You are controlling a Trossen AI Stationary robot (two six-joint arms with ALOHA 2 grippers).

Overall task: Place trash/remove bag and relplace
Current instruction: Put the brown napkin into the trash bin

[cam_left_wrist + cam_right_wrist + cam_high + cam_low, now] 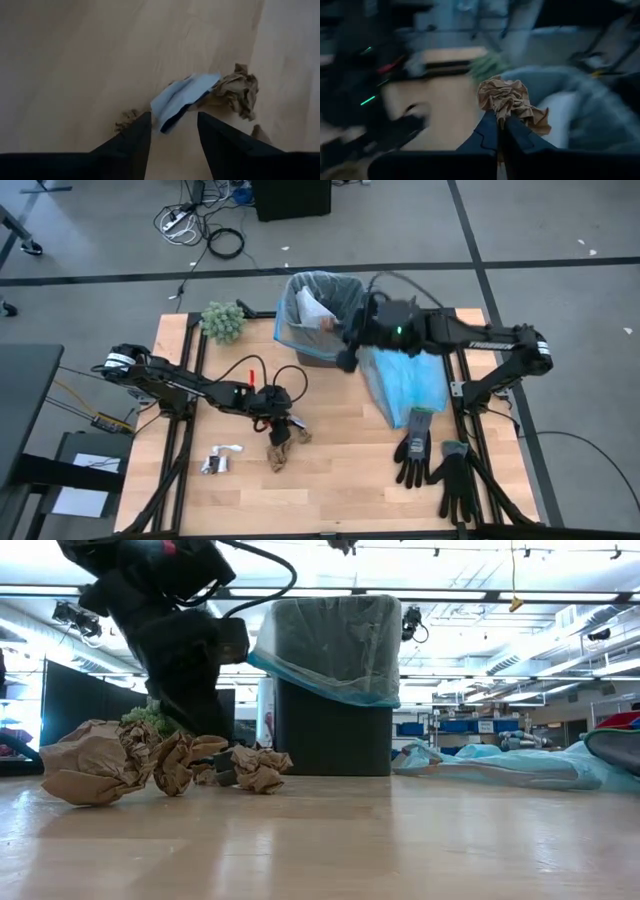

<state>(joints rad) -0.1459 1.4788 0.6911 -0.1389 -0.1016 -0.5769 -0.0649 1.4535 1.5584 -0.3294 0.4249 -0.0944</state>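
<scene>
You are seeing the left gripper (283, 423) sitting low over the table (340, 480) near its middle, fingers (132, 145) parted and holding nothing. Between and just beyond them a pale blue scrap (182, 99) is lying flat, with a crumpled brown paper (237, 92) touching its far edge. From table height, several brown wads (95, 762) are lying bunched beside that gripper. Nearer you and to the left, a small silver piece (214, 464) and a white scrap (232, 448) are resting on the wood. A green clump (223, 321) is sitting at the far left corner.

The bin (318, 320) is standing at the far edge, its bag (330, 645) draped over the rim, white paper (312, 309) already inside.

Your right gripper (501, 131) is hanging by the bin's right rim, pinched closed on a brown wad (512, 102). Right of the bin a blue bag (405, 385) is sprawling, and two black gloves (435, 463) are lying at the near right.
</scene>
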